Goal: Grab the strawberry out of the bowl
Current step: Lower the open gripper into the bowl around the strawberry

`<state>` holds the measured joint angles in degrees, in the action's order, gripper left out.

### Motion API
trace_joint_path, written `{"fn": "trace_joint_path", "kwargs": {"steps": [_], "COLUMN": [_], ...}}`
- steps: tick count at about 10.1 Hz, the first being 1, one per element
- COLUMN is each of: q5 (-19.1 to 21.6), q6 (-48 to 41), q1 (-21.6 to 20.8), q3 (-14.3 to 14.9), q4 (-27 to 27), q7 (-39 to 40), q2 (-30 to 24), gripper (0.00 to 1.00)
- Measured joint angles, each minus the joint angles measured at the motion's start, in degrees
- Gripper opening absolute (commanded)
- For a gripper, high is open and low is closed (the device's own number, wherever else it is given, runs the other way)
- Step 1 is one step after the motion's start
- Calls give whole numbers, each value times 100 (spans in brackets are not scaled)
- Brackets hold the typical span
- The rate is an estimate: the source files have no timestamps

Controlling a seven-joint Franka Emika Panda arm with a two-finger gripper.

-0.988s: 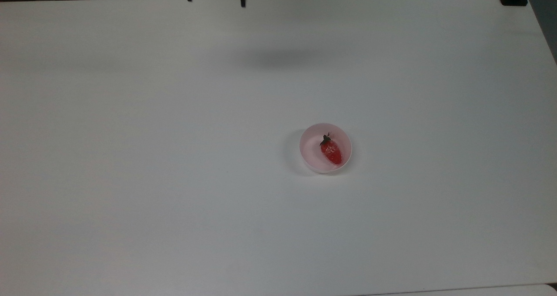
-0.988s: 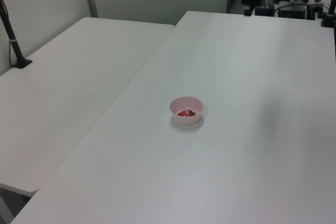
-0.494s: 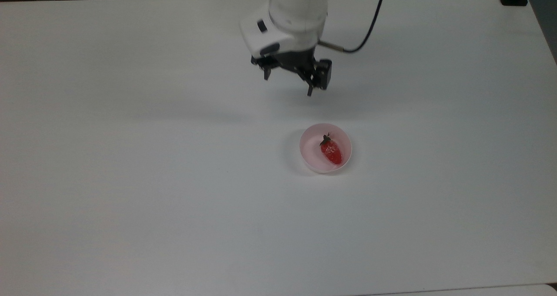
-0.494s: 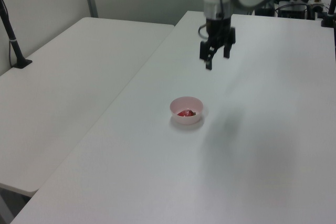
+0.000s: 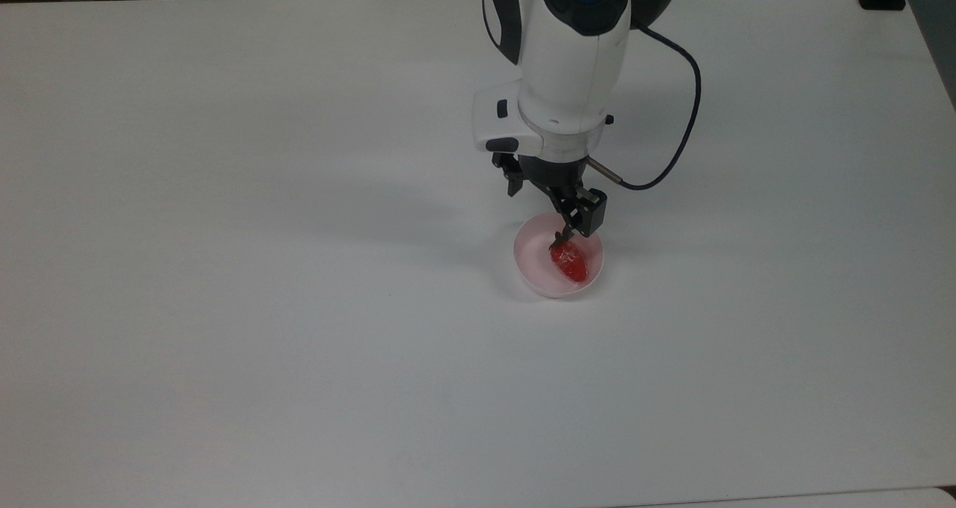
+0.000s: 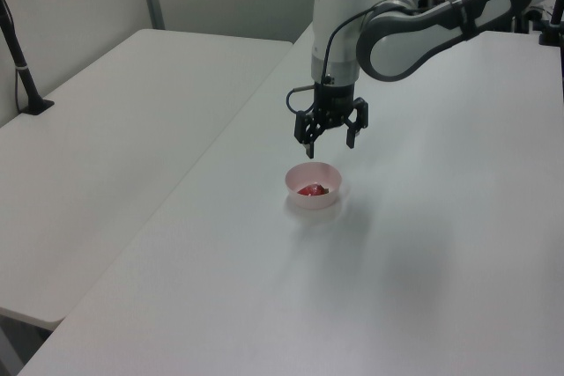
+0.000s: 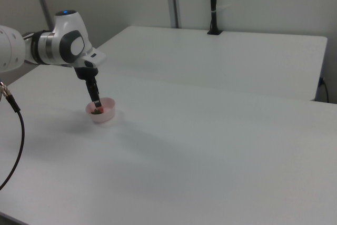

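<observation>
White tabletop (image 5: 224,269) ran bare all round. Half a second before, my arm (image 5: 571,60) hung well back from the bowl (image 5: 534,276); now I had brought the gripper (image 6: 328,140) over its rim, jaws spread wide, so the approach was nearly done. Just below the jaws the strawberry (image 5: 570,261) lay in the bowl. Nothing blocked the descent except the bowl's wall.

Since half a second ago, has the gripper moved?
Yes. In the top view the gripper has come down the picture toward the pink bowl, now open over its rim above the strawberry.
</observation>
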<state>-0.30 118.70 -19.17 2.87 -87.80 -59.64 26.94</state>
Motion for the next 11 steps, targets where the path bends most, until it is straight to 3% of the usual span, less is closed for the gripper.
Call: {"fn": "trace_joint_path", "kwargs": {"steps": [4, 9, 11], "q5": [0, -27, -87], "q6": [790, 852, 852], "q1": [40, 44, 42], "q3": [-94, -95, -115], "q4": [9, 2, -1], "q7": [-162, -162, -162], "q2": [368, 577, 610], "gripper": [71, 71, 52]}}
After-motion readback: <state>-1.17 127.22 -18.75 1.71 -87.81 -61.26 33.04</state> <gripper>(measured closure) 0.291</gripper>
